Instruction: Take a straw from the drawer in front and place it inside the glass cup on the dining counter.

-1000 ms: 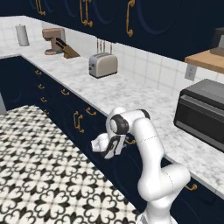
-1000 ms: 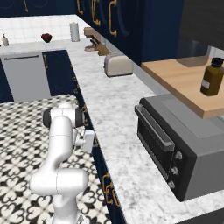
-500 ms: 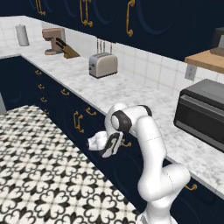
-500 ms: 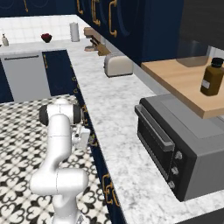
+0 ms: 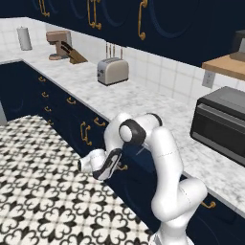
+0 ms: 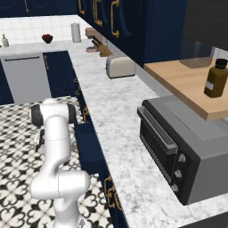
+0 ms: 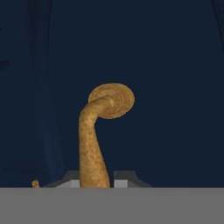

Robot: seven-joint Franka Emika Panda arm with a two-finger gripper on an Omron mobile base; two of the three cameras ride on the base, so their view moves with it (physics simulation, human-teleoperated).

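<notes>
Drawer handle gripped, drawer about halfway open.

The hand (image 5: 116,165) is pinched on the curved brass pull handle (image 7: 94,140) of the navy drawer (image 6: 91,149), its tips hugging the bar on either side in the hand view. In the right base view the drawer front looks to stand well out from the cabinet run under the marble bench (image 5: 143,103). Still to do, by my reading: pull it fully open, find the straw, presumably inside, then carry it to the glass cup.
</notes>
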